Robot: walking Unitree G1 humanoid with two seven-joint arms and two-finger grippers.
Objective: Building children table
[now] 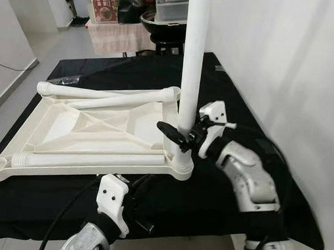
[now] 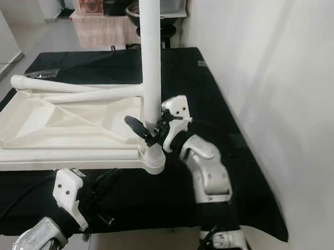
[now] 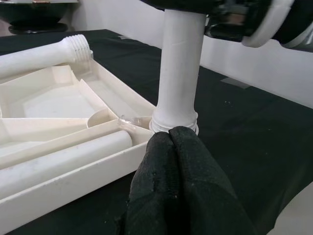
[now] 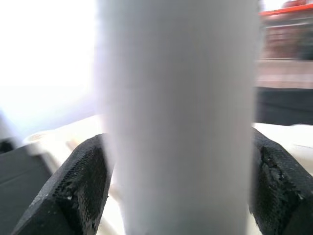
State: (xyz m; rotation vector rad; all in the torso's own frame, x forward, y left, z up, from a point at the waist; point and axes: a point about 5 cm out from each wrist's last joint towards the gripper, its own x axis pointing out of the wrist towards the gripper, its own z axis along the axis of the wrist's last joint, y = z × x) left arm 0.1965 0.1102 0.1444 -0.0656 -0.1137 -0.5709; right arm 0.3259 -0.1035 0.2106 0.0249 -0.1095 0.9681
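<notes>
A white children's tabletop (image 1: 61, 126) lies upside down on the black-covered table (image 1: 235, 95). One white leg (image 1: 193, 65) stands upright in its near right corner socket (image 1: 183, 165). My right gripper (image 1: 180, 132) is shut on this leg just above the socket, a black finger (image 4: 73, 181) pressed on each side. Three loose legs lie on the tabletop: two at the far edge (image 1: 107, 92) and one along the near edge (image 1: 88, 160). My left gripper (image 3: 171, 142) is shut and holds nothing, hovering just in front of the socket near the table's front edge.
A white wall (image 1: 291, 64) runs close along the table's right edge. Beyond the far end stand a black bowl (image 1: 163, 19), storage boxes (image 1: 105, 6) and a cloth-covered stand. A clear plastic bag (image 1: 63, 79) lies at the far left. Floor shows on the left.
</notes>
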